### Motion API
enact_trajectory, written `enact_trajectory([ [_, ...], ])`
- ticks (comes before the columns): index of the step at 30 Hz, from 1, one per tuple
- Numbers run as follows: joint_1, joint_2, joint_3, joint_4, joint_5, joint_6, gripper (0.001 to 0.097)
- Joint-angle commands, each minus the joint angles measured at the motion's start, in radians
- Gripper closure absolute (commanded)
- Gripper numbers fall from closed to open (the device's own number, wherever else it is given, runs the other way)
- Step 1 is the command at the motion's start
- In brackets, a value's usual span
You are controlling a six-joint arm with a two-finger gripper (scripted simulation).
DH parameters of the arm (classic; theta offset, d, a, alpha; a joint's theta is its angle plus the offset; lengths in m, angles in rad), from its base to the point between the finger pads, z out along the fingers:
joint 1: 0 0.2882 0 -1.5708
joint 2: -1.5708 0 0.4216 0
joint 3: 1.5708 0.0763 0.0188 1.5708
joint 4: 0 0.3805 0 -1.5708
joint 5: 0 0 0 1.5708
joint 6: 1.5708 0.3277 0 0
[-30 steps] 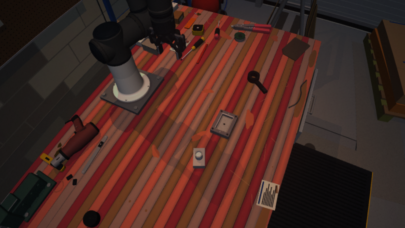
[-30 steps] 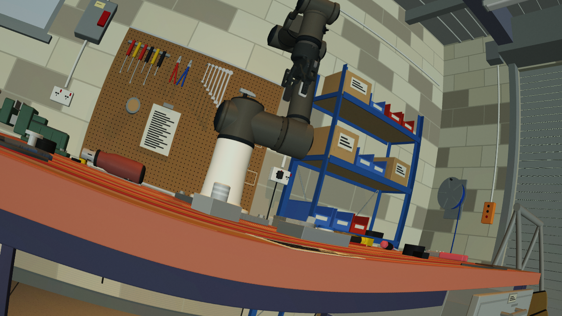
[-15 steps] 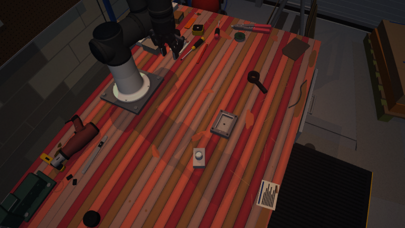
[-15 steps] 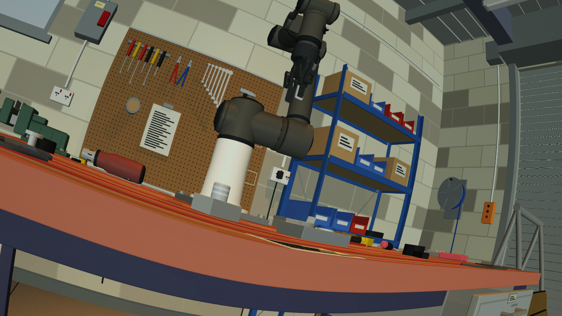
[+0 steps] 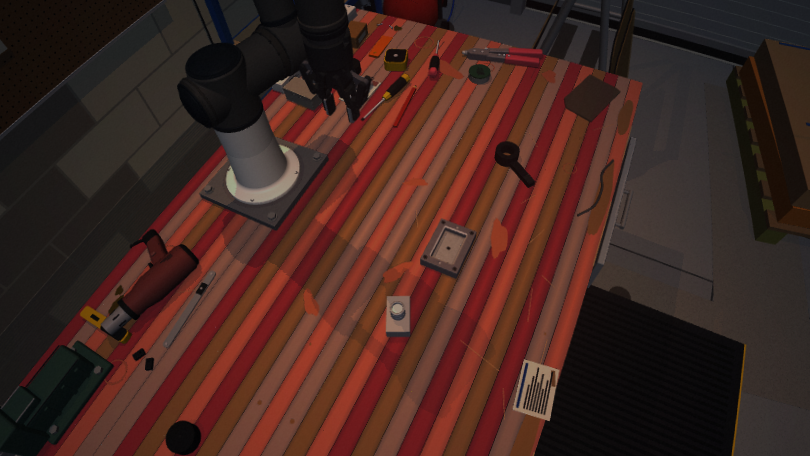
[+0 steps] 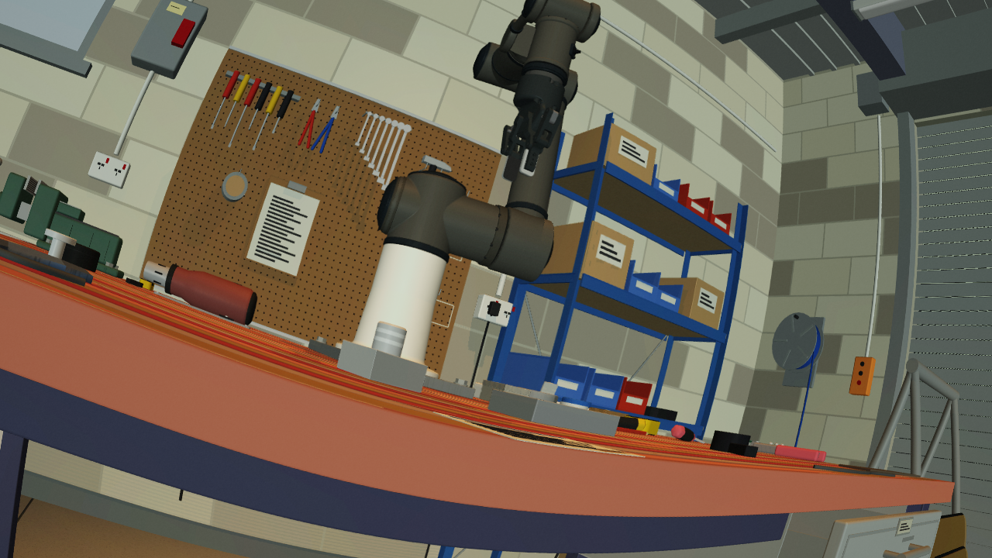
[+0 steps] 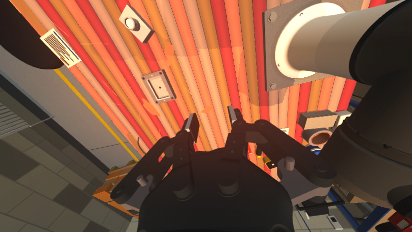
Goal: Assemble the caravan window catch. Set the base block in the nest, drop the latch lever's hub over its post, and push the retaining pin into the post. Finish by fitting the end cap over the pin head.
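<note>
The grey nest [image 5: 449,247] [image 7: 159,86] lies empty near the middle of the striped bench. The grey base block [image 5: 398,315] [image 7: 136,23] with its round post lies on the bench beside the nest, toward the near edge. The black latch lever [image 5: 513,162] lies on the bench past the nest, toward the far right. My gripper [image 5: 342,107] [image 6: 522,161] [image 7: 212,120] hangs high above the far end of the bench, next to the arm's base. It is open and holds nothing.
The arm's white pedestal [image 5: 258,164] stands on its plate left of the gripper. Screwdrivers [image 5: 387,94], pliers [image 5: 504,56] and a yellow box [image 5: 395,59] lie at the far end. A red heat gun [image 5: 153,283], a vise [image 5: 51,391] and a paper sheet [image 5: 535,390] lie at the near end.
</note>
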Motion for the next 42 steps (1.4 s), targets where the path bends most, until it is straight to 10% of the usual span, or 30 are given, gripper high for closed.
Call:
enact_trajectory([
  [1,-0.003,0.008,-0.005,0.0,-0.004,0.009,0.0471],
  [28,-0.221,0.562,-0.295,0.0,-0.268,0.723,0.0471],
  [42,-0.255,0.65,-0.342,0.0,-0.31,0.837,0.0471],
])
